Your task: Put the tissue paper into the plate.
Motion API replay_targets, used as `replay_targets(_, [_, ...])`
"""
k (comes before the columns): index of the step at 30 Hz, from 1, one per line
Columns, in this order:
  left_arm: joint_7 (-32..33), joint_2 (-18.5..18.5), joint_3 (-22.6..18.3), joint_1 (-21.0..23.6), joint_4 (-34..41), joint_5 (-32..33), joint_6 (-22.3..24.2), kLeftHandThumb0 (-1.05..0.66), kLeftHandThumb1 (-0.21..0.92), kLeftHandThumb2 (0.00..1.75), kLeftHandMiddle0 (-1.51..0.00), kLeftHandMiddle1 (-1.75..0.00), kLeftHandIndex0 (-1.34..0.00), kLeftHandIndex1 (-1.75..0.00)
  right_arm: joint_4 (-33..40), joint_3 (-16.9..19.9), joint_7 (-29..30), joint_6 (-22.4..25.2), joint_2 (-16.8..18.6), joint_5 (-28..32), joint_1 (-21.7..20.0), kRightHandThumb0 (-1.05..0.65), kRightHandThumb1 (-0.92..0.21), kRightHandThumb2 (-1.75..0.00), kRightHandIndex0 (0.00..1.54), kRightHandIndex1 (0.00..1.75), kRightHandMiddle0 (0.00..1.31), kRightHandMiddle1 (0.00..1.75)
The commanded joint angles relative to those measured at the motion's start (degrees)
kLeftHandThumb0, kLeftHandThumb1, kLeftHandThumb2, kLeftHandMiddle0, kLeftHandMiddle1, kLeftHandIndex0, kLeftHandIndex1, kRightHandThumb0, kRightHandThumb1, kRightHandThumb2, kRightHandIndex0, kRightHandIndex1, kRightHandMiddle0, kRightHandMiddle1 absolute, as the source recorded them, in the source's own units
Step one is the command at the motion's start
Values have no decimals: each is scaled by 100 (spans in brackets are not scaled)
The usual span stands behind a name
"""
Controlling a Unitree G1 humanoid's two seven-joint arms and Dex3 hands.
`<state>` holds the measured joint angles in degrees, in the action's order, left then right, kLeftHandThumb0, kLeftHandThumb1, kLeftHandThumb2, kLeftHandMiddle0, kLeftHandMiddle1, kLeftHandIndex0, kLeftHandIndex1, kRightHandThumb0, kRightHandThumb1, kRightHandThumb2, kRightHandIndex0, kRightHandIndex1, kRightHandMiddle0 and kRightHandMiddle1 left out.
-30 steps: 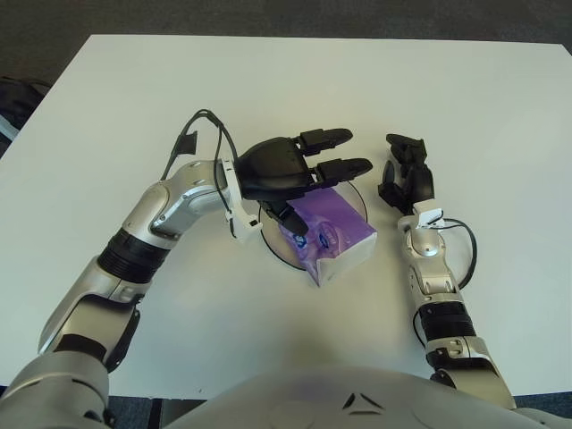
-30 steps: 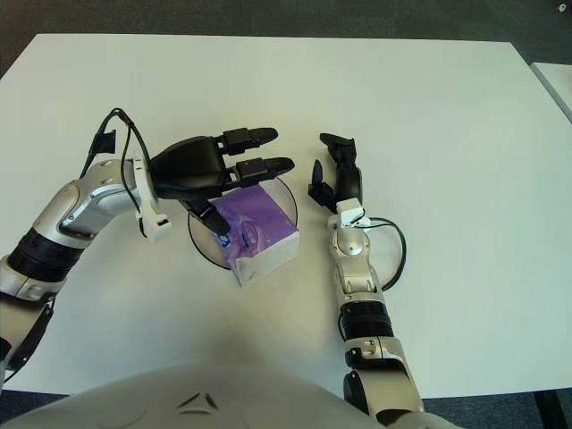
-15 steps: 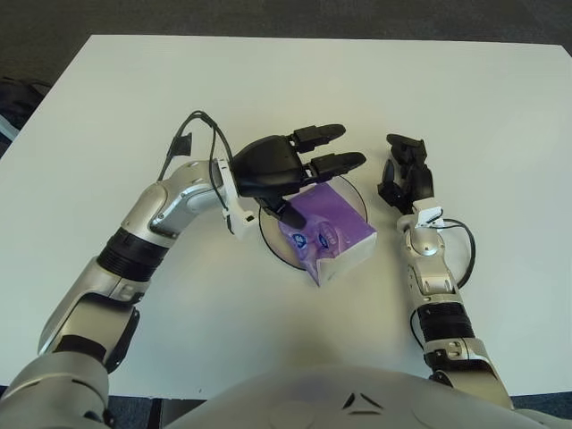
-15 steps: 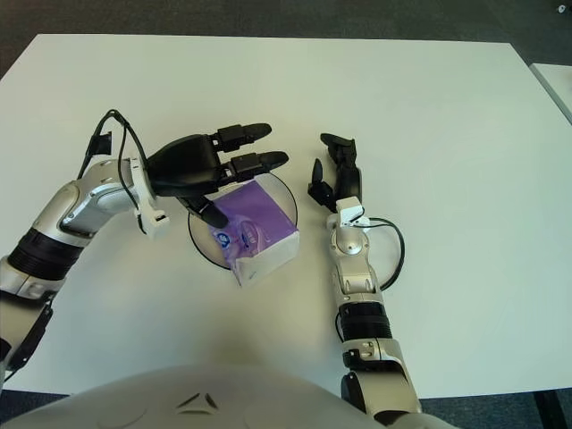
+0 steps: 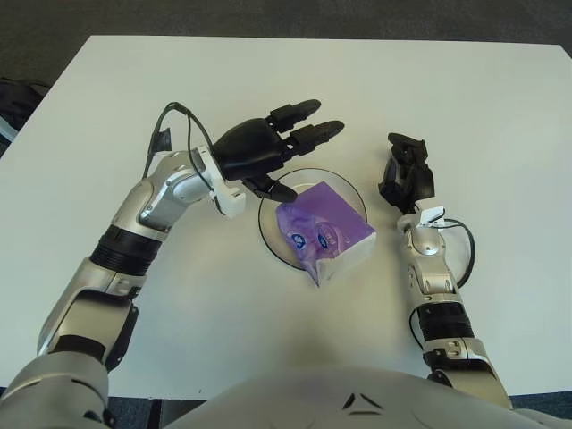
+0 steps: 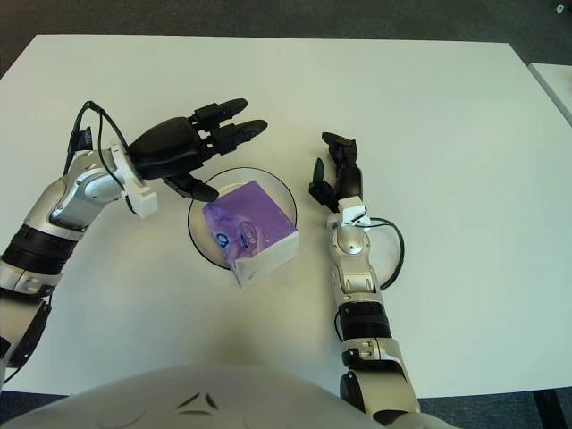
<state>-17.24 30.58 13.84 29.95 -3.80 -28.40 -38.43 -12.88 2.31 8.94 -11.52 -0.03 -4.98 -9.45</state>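
A purple and white tissue pack (image 5: 323, 233) lies in the dark-rimmed clear plate (image 5: 270, 242), its near corner hanging over the plate's front rim. My left hand (image 5: 268, 152) hovers above and to the left of the plate's far edge, fingers spread, holding nothing and apart from the pack. My right hand (image 5: 407, 174) shows to the right of the plate, idle.
The white table (image 5: 447, 89) spreads wide around the plate. Dark floor lies beyond its far edge, and a dark object (image 5: 16, 98) shows past the left corner. A black cable (image 5: 460, 241) loops at my right wrist.
My left hand has lifted off the tissue pack and drawn back up and to the left. The pack stays in the plate. The right hand has not moved.
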Motion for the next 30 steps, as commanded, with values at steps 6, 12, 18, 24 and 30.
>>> replay_targets(6, [10, -95, -385, -415, 125, 787, 363, -89, 92, 85, 0, 0, 0, 0, -750, 16, -143, 855, 156, 171, 723, -61, -92, -86, 20, 43, 0, 84])
replay_targets(12, [-251, -227, -544, -637, 543, 1513, 1041, -84, 92, 85, 0, 0, 0, 0, -735, 12, -133, 862, 183, 147, 743, -60, -92, -87, 20, 41, 0, 82])
replay_targets(18, [-96, -478, -945, -975, 471, 2425, 1007, -77, 92, 83, 0, 0, 0, 0, -746, 7, -145, 843, 186, 119, 758, -60, -92, -88, 20, 40, 0, 82])
replay_targets(24, [220, -814, -1182, -135, -1270, 2494, 201, -77, 92, 96, 0, 0, 0, 0, -720, 3, -194, 863, 182, 123, 772, -61, -92, -88, 21, 40, 0, 83])
replay_targets(30, [516, -1042, -1558, -853, -665, 2806, 603, -80, 92, 103, 0, 0, 0, 0, -694, -3, -231, 877, 170, 128, 792, -62, -92, -89, 20, 39, 0, 81])
